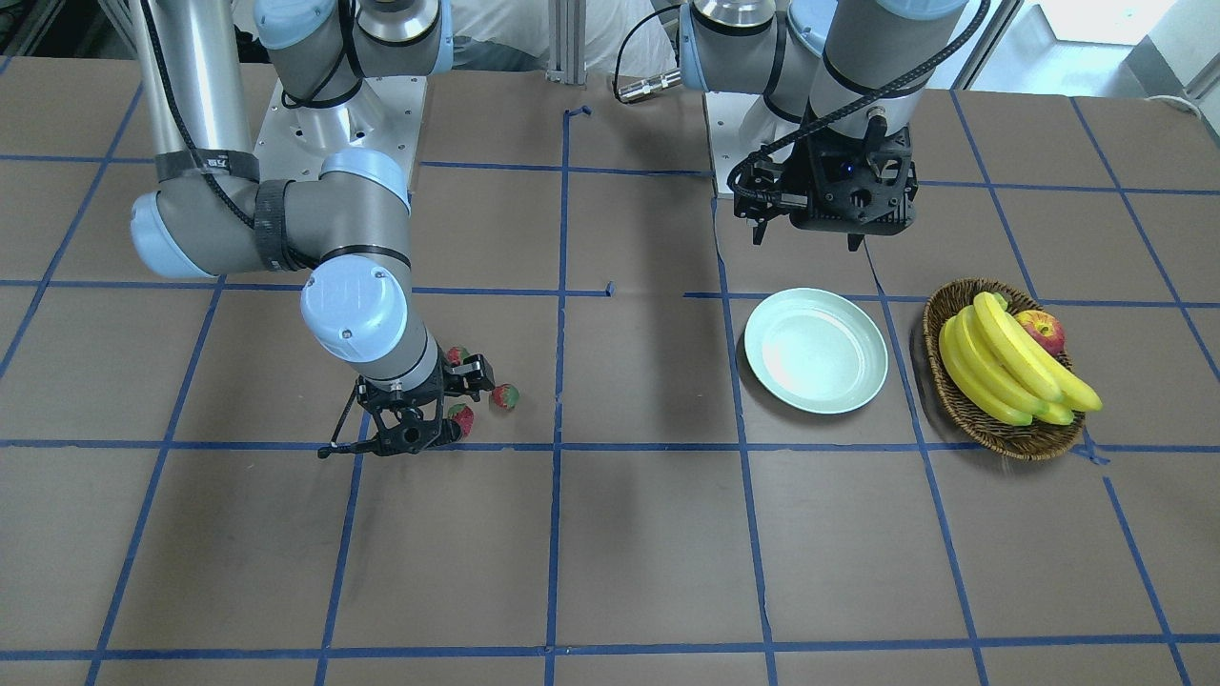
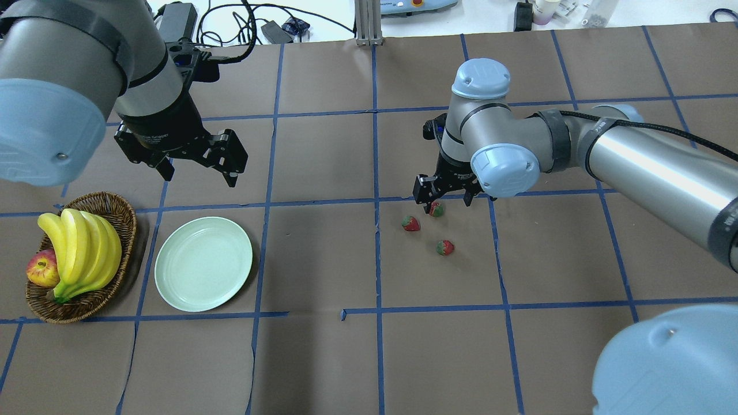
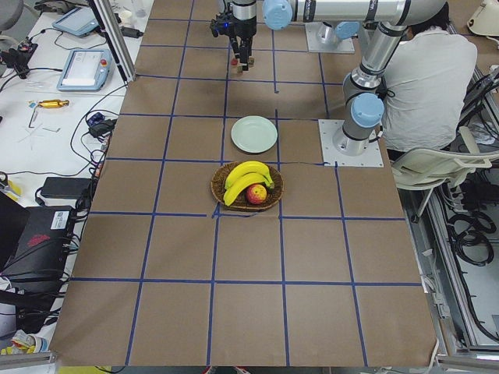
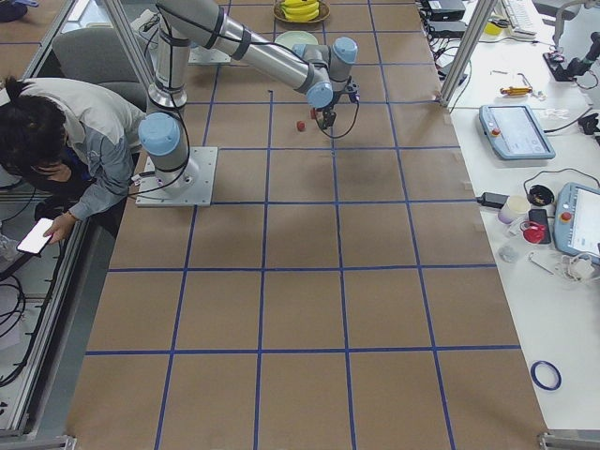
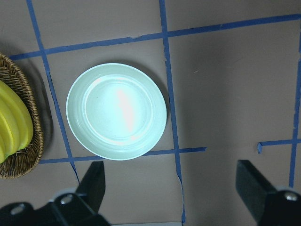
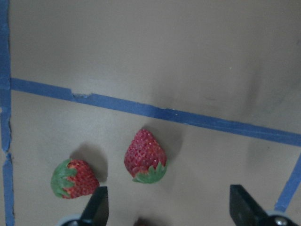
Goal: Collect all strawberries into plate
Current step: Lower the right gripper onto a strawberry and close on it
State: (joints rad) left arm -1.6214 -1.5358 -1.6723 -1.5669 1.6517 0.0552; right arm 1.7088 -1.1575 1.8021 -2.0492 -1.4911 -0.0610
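Three small red strawberries lie close together on the brown table: one (image 2: 436,208) right under my right gripper (image 2: 444,199), one (image 2: 411,223) just left of it, and one (image 2: 445,247) nearer the robot. In the right wrist view a strawberry (image 6: 145,155) lies ahead of the open fingers (image 6: 96,207), and another (image 6: 73,179) sits by the left finger. Nothing is held. My left gripper (image 2: 199,176) hangs open and empty above the table, behind the pale green plate (image 2: 203,263). That plate (image 5: 116,111) holds nothing.
A wicker basket (image 2: 124,213) with bananas (image 2: 81,245) and an apple (image 2: 41,270) stands just left of the plate. Blue tape lines grid the table. A seated person (image 3: 429,74) is behind the robot base.
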